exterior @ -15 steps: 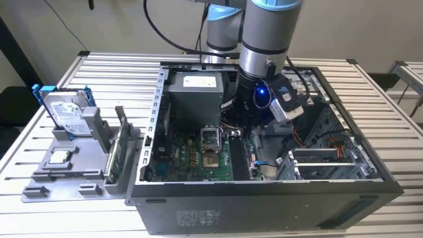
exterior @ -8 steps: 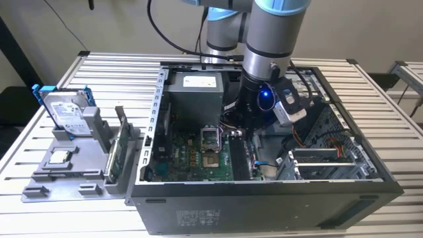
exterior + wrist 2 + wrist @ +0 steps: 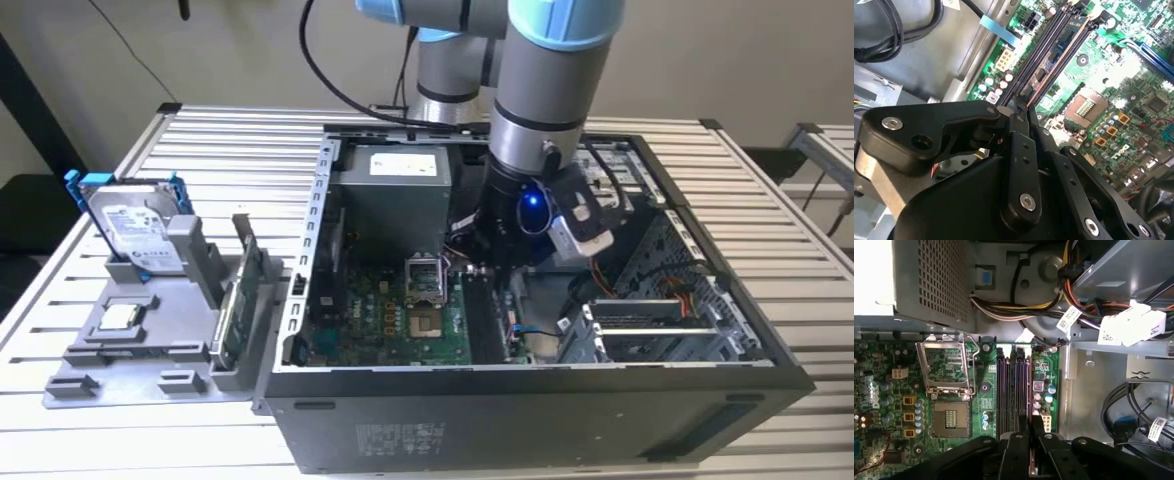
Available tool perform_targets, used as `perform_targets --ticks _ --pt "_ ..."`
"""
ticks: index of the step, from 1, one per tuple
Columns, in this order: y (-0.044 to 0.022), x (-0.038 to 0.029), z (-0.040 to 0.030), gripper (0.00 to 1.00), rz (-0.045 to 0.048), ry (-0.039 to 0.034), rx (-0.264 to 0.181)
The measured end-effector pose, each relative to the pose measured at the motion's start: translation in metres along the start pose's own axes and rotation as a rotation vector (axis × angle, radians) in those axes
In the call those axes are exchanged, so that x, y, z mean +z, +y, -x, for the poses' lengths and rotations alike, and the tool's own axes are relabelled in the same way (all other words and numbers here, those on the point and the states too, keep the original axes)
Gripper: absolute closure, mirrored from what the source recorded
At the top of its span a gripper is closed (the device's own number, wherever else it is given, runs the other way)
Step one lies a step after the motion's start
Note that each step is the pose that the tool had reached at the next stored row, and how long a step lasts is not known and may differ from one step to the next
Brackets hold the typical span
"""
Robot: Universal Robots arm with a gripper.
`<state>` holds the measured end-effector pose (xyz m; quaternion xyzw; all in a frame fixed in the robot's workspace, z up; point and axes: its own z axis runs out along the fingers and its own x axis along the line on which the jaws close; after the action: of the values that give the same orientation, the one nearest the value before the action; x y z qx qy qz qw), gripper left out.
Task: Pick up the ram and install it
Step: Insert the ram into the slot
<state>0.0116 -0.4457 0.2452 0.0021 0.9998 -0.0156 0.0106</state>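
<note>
Gripper [image 3: 1026, 107]: down inside the open computer case [image 3: 747, 370], jaws pinching the ram.
Ram [image 3: 1054, 65]: thin dark stick, middle between the fingertips [image 3: 1037, 426], lying along the memory slots [image 3: 1013, 390] on the green motherboard [image 3: 954, 390].
CPU socket [image 3: 424, 282]: at 9 o'clock of the slots in the exterior view.
Counter [image 3: 200, 140]: slatted, carries case; hard drive [image 3: 134, 225] at 9 o'clock.

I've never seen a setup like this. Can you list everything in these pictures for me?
table: one, pale slatted metal, under everything
computer case: one, dark grey, open on top, mid-table
motherboard: one, green, on the case floor
power supply: one, grey box, at the case's far end
ram: one, dark stick, along the memory slots
holder: one, grey, at the exterior view's left
hard drive: one, silver in a blue frame, upright in the holder
circuit card: one, green, upright in the holder
arm: one, grey and blue, reaching into the case
gripper: one, black, at the ram's middle
</note>
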Motion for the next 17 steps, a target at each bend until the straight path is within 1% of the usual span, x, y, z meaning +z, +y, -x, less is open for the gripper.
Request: perform_targets --ticks 2,6,8,10,12,15,17 --pt "-0.0015 0.0015 0.0000 0.86 -0.0003 0.0001 0.000" --pt "-0.0025 0.0080 -0.0001 0.86 -0.0002 0.0000 0.000" --pt "-0.0028 0.0101 -0.0001 0.86 -0.0002 0.0001 0.000" --pt "-0.0032 0.0117 0.0009 0.86 -0.0001 0.0002 0.000" --pt "-0.0034 0.0149 0.0031 0.86 -0.0001 0.0004 0.000" --pt "-0.0061 0.0173 0.0036 0.86 -0.0002 0.0005 0.001" --pt "-0.0094 0.0175 0.0037 0.86 -0.0003 0.0006 0.002"
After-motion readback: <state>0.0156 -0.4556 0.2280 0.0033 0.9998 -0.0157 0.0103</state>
